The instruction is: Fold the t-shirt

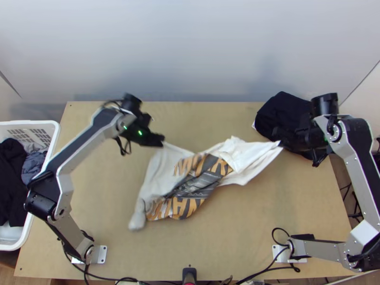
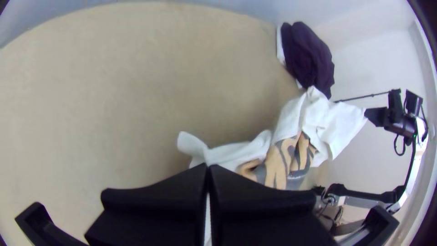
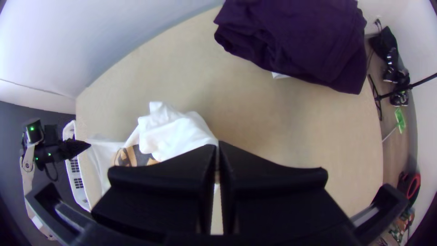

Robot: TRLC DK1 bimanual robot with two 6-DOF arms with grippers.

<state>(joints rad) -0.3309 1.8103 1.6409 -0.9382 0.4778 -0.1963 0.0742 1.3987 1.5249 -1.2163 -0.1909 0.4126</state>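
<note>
Gripping the white t-shirt (image 1: 159, 168) with the left gripper (image 1: 162, 141), over the left half of the tabletop (image 1: 237, 251), flat black fingers (image 2: 154, 196) pressed together on the fabric. Gripping another part of the same t-shirt with the right gripper (image 1: 280, 143), over the right half of the tabletop and near the dark cloth (image 1: 280, 111), fingers (image 3: 273, 182) likewise closed on it. Stretched between both grippers across the middle of the tabletop, creased and partly bunched, with orange and grey print caught among the folds. Trailing from the left gripper toward the near left corner, down to a blurred, rounded white end. Impossible to tell sleeve from hem at either grip.

At the far right corner of the tabletop, heaped with the dark cloth, with a small bit of white cloth (image 3: 280, 75) poking out from underneath. Just beside the left edge, furnished with a white basket (image 1: 52, 130), holding black clothes (image 1: 10, 185) and grey clothes (image 1: 32, 166).
</note>
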